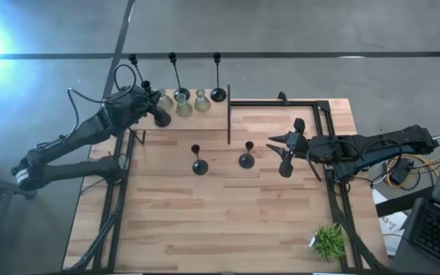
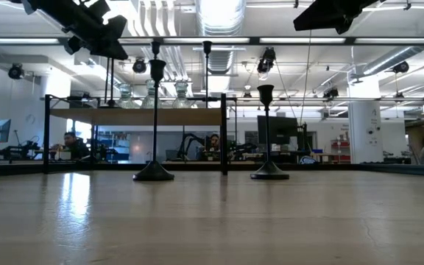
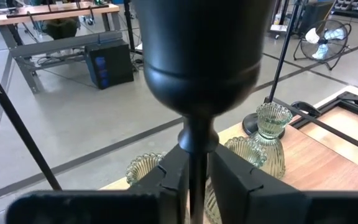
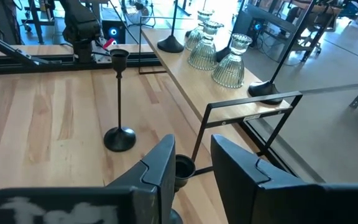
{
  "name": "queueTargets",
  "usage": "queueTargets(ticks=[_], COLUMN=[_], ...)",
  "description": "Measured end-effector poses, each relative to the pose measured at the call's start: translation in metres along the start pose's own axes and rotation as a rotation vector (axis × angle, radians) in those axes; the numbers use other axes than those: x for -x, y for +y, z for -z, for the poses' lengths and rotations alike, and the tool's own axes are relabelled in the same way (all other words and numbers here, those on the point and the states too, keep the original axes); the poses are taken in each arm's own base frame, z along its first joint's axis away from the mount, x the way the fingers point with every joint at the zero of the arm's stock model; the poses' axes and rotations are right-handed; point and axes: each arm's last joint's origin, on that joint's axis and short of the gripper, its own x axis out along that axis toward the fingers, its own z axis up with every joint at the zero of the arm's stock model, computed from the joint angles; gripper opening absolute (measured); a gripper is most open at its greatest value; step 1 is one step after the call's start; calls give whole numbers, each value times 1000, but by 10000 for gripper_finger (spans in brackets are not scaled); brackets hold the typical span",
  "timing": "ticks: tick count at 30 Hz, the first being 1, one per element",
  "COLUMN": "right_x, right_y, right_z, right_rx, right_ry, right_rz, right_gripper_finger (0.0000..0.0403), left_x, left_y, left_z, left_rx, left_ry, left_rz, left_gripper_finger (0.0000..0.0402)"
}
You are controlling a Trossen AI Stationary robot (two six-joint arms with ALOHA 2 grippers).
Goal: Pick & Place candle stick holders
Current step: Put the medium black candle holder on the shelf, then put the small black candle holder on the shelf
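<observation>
On the raised pale wooden shelf [image 4: 229, 99] at the far side of the light, plank-grained wooden counter [image 1: 228, 221], three squat, ribbed, pale-green clear glass candle stick holders [image 1: 183, 104] are set in a close row. Behind them, tall black candle stick holders with round bases and thin stems [image 1: 218, 93] are placed. The left tool [image 1: 159, 114] is held at the left end of this row, and in its wrist view the thin stem of a black candle stick holder with a smooth, rounded cup [image 3: 197, 62] is seen standing within the tool. Whether that stem is clamped or merely enclosed cannot be told, and its base is hidden below the tool. The rightmost glass piece is shown there nearly whole, the others being largely hidden. Two short black candle stick holders with flat round bases [image 1: 199, 164] are left well apart from the shelf near the middle of the counter. The right one [image 1: 247, 159] lies just beside the right tool [image 1: 285, 154], which is held with a clear gap and grips nothing. Through that gap only the small cup [image 4: 184, 167] of the nearer holder is seen, its base largely cut off. A small green potted plant [image 1: 328, 241] is placed at the counter's near right corner.
</observation>
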Motion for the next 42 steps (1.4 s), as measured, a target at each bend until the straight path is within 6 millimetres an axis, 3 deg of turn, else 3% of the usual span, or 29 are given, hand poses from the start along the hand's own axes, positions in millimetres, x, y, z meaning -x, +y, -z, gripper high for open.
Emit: queueTargets(ticks=[18, 31, 42], right_x=[0, 0, -3], right_y=[0, 0, 2], right_z=[0, 2, 3], right_rx=[-4, -18, -13], right_ry=[0, 22, 29], right_rz=[-2, -3, -3], right_gripper_finger=[112, 101, 118], left_x=[7, 40, 87], left_y=[1, 16, 27], left_z=[-1, 4, 2], left_rx=[-44, -58, -7], left_ry=[-6, 17, 68], left_rz=[73, 107, 425], left_gripper_finger=[181, 191, 190])
